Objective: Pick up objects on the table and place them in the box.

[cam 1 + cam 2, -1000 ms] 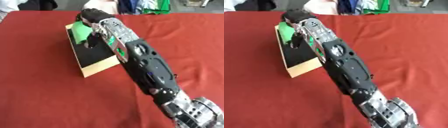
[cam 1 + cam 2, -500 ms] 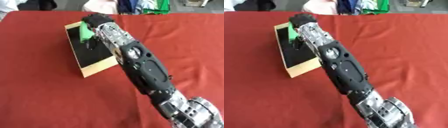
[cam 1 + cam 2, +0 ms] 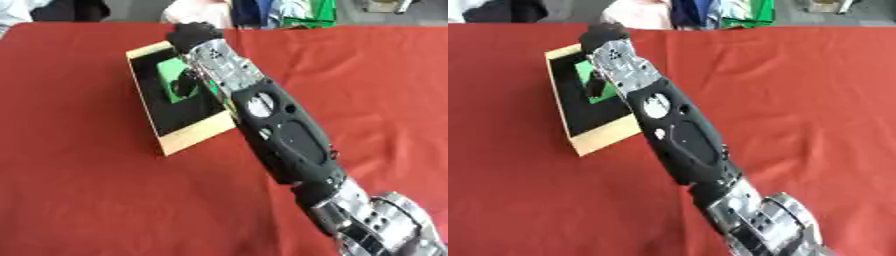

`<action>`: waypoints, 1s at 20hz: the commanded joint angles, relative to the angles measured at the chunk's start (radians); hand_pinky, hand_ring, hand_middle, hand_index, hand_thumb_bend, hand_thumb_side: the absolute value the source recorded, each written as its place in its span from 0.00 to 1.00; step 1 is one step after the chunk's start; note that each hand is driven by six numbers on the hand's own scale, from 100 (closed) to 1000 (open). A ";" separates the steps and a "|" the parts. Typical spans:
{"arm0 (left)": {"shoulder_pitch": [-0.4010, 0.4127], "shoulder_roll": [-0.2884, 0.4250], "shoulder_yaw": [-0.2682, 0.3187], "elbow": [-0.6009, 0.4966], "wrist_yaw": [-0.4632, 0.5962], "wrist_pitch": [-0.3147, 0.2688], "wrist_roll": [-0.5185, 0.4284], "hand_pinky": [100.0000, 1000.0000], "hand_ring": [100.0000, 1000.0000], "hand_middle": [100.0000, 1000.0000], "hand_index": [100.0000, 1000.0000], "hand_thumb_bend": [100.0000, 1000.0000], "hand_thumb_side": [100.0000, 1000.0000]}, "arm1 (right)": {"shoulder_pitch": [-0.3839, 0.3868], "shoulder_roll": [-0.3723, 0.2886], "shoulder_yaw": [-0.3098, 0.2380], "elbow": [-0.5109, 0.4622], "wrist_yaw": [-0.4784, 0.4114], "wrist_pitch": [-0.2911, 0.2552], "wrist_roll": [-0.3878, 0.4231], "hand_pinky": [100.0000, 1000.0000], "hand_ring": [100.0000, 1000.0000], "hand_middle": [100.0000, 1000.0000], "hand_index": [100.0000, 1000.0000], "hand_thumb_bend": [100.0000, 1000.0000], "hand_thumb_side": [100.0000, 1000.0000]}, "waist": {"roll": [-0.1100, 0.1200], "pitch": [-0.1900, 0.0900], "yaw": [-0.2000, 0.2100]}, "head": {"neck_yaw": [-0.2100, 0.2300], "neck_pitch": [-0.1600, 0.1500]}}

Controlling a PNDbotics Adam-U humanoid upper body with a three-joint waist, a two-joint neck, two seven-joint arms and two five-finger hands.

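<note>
Across the red cloth-covered table (image 3: pixel 79 200), the robot's long black-and-silver right arm (image 3: pixel 280 135) reaches diagonally from the lower right up to the far left, and its right hand (image 3: pixel 199 46) hangs over the shallow tan-rimmed cardboard box with a black inside (image 3: pixel 179 120). The box lies askew, its long axis running from the far edge toward the near side, and the wrist crosses its right rim, so the hand sits above the box's far half.

The relation that matters is this: the bright green block (image 3: pixel 166 85) lies inside the box, directly below and just to the left of the fingers, against the black floor of the far half. Dark fingertips (image 3: pixel 182 86) point down onto it and overlap its green face in both views. I judge the object to be already placed, or at the very point of being let go, so the coming move looks like a lift straight up and away. The right hand is the only one near; the left hand shows in no view.

Much is hidden. The hand is seen from its back, and the wrist covers the palm, so I cannot tell whether the fingers are curled on the green object or have let go of it, nor whether they touch it at all. The object's right edge is covered by the hand, so its full outline is unclear.
</note>
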 commanded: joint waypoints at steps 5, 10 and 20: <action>-0.004 0.015 0.001 -0.019 0.001 -0.004 0.001 0.53 0.60 0.56 0.68 0.00 0.36 | -0.031 -0.053 -0.007 -0.151 -0.053 -0.007 -0.018 0.96 0.97 1.00 1.00 0.08 0.22 | 0.012 -0.023 -0.003 | 0.007 -0.009; -0.001 0.019 0.007 -0.019 -0.004 -0.006 0.009 0.53 0.60 0.56 0.68 0.00 0.36 | -0.034 -0.176 0.000 -0.328 -0.175 -0.018 -0.020 0.91 0.93 1.00 1.00 0.00 0.11 | 0.010 -0.025 -0.014 | 0.029 -0.005; 0.004 0.032 0.018 -0.019 -0.016 -0.013 0.027 0.53 0.60 0.56 0.68 0.00 0.34 | 0.060 -0.488 -0.013 -0.604 -0.502 0.112 -0.154 0.77 0.81 0.87 0.96 0.00 0.11 | 0.013 -0.026 -0.037 | 0.079 0.001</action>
